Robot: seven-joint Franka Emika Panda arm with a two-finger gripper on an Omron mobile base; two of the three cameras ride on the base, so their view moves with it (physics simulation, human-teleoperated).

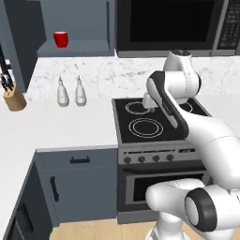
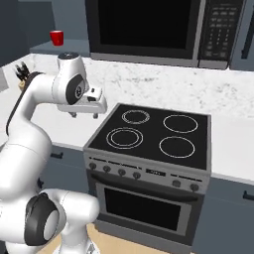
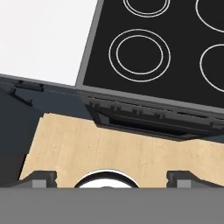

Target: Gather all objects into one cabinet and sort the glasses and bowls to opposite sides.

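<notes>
While jaws gape empty over stove (image 2: 154, 134), red mug (image 1: 60, 39) far off

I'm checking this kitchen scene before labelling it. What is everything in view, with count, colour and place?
mug: one, red, on the shelf of the open wall cabinet, upper left
cabinet: one, blue-grey, on the wall left of the microwave
bottles: two, white, side by side on the counter left of the stove
knife block: one, tan with dark handles, on the counter at far left
counter: white, beside the stove
stove: one, black top with four ring burners, knobs and oven door below
microwave: one, black, above the stove
floor: light wood, in front of the oven
arm: one, white with dark joints
tool: one, open, empty, over the counter edge beside the stove
</notes>
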